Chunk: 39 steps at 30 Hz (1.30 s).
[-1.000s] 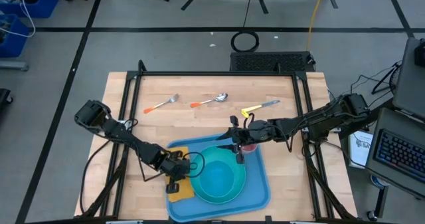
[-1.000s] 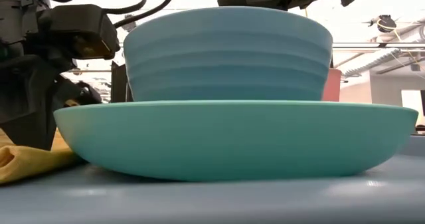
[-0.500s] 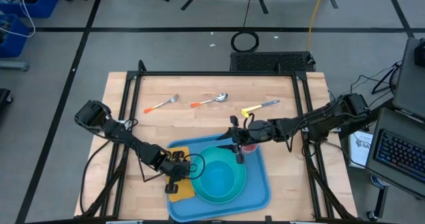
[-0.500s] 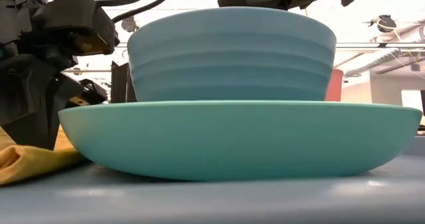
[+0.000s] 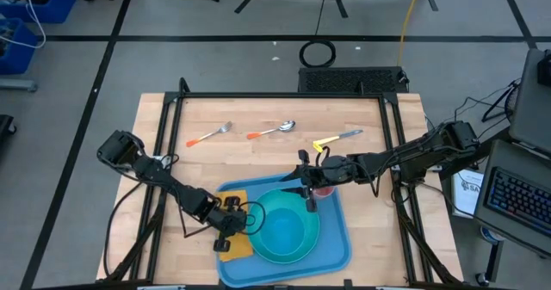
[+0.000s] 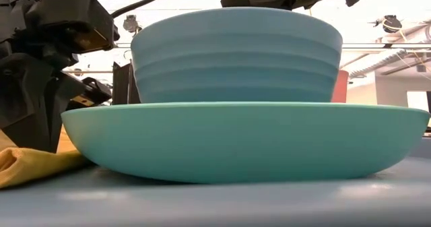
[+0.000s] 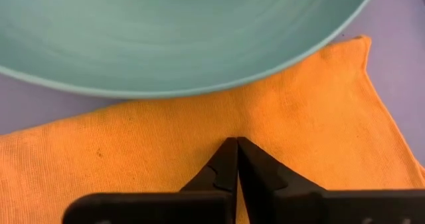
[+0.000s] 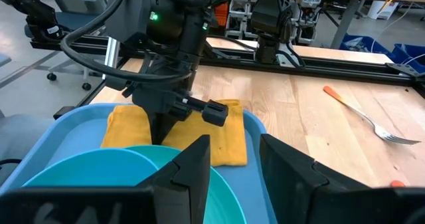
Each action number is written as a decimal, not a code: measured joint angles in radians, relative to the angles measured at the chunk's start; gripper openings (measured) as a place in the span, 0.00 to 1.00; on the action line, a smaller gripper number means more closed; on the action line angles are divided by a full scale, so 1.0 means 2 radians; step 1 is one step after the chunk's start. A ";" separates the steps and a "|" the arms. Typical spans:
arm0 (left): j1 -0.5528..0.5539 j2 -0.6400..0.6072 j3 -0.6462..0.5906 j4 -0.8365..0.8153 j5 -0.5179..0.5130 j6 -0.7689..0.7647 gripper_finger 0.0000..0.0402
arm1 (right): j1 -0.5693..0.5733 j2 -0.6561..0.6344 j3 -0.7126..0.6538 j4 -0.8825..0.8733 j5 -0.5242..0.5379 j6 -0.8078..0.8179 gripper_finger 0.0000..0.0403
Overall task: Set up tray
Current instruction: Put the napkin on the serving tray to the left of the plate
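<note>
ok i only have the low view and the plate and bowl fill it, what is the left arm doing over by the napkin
Observer: The left arm has its jaws shut, their tips down on the yellow napkin, right beside the plate.
Operator: and the right one
Observer: The right arm reaches over the far side of the tray with its jaws open, next to the red cup.
Operator: any cutlery on the tray
Observer: None. The fork, spoon and knife all lie on the table beyond the tray.
</note>
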 joint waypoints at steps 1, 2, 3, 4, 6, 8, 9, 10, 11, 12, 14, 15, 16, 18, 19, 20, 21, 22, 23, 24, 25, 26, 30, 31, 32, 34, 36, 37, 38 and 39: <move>0.000 0.000 0.000 0.001 0.000 0.000 0.04 | 0.000 0.000 0.000 0.000 0.000 0.000 0.31; 0.000 0.000 0.000 0.001 0.001 0.000 0.04 | 0.000 0.000 0.000 0.000 0.000 0.000 0.31; 0.000 0.000 0.000 0.002 0.002 0.001 0.03 | 0.000 0.000 0.000 0.000 0.000 0.000 0.31; 0.000 0.000 0.000 0.003 0.002 0.002 0.02 | 0.000 0.000 0.000 0.000 0.000 0.000 0.31; 0.000 0.000 0.000 0.007 0.002 0.000 0.01 | 0.000 0.000 0.000 0.000 0.000 0.000 0.31; 0.000 0.000 0.000 0.012 -0.002 0.000 0.02 | 0.000 0.000 0.000 0.000 0.000 0.000 0.31; -0.001 0.000 0.000 0.012 -0.009 -0.002 0.03 | 0.000 0.000 0.000 0.000 0.000 0.000 0.31; 0.000 0.000 0.000 0.012 -0.016 -0.006 0.04 | 0.000 0.000 0.000 0.000 0.000 0.000 0.31; 0.001 0.000 0.000 0.012 -0.017 -0.008 0.05 | 0.000 0.000 0.000 0.000 0.000 0.000 0.31; 0.002 0.000 0.000 0.012 -0.018 -0.008 0.05 | 0.000 0.000 0.000 0.000 0.000 0.000 0.31; 0.006 0.000 0.000 0.012 -0.023 -0.012 0.05 | 0.000 0.000 0.000 0.000 0.000 0.000 0.31; 0.007 0.000 0.000 0.012 -0.020 -0.013 0.05 | 0.000 0.000 0.000 0.000 0.000 0.000 0.31; 0.009 0.000 0.000 0.012 -0.014 -0.011 0.04 | 0.000 0.000 0.000 0.000 0.000 0.000 0.31; 0.009 0.000 0.000 0.013 -0.010 -0.014 0.02 | 0.000 0.000 0.000 0.000 0.000 0.000 0.31; 0.009 0.000 0.000 0.013 -0.007 -0.019 0.01 | 0.000 0.000 0.000 0.000 0.001 0.000 0.31; 0.009 0.000 0.000 0.013 0.000 -0.022 0.01 | 0.000 0.000 0.000 0.000 0.001 0.000 0.31; 0.009 0.000 0.000 0.013 0.008 -0.025 0.01 | 0.000 0.000 0.000 0.000 0.001 0.000 0.31; 0.009 0.000 0.000 0.014 0.011 -0.029 0.02 | 0.000 0.000 0.000 0.000 0.001 0.000 0.31; 0.009 0.000 0.000 0.017 0.017 -0.034 0.03 | 0.000 0.000 0.000 0.000 0.001 0.000 0.31; 0.009 0.000 0.000 0.023 0.025 -0.034 0.04 | 0.000 0.000 0.000 0.000 0.001 0.000 0.31; 0.009 0.000 0.000 0.031 0.029 -0.035 0.05 | 0.000 0.000 0.000 0.000 0.001 0.000 0.31; 0.009 -0.001 0.000 0.038 0.027 -0.037 0.05 | 0.000 0.000 0.000 0.000 0.001 0.000 0.31; 0.009 -0.001 0.000 0.052 0.022 -0.033 0.03 | 0.000 0.000 0.000 0.000 0.001 0.000 0.31; 0.010 -0.001 0.000 0.053 0.019 -0.033 0.02 | 0.000 0.000 0.000 0.000 0.001 0.000 0.31; 0.011 -0.001 0.000 0.053 0.016 -0.034 0.01 | 0.000 0.000 0.000 0.000 0.001 0.000 0.31; 0.014 -0.001 0.000 0.052 0.016 -0.037 0.01 | 0.000 0.000 0.000 0.000 0.001 0.000 0.31; 0.016 -0.001 0.000 0.047 0.034 -0.044 0.02 | 0.000 0.000 0.000 0.000 0.001 0.000 0.31; 0.018 -0.001 0.000 0.044 0.049 -0.046 0.03 | 0.000 0.000 0.000 -0.001 0.001 0.000 0.31; 0.019 -0.001 0.000 0.039 0.063 -0.048 0.04 | 0.000 0.000 0.000 -0.001 0.001 0.000 0.31; 0.019 -0.002 0.000 0.035 0.073 -0.052 0.04 | 0.000 0.000 0.000 -0.002 0.001 0.000 0.31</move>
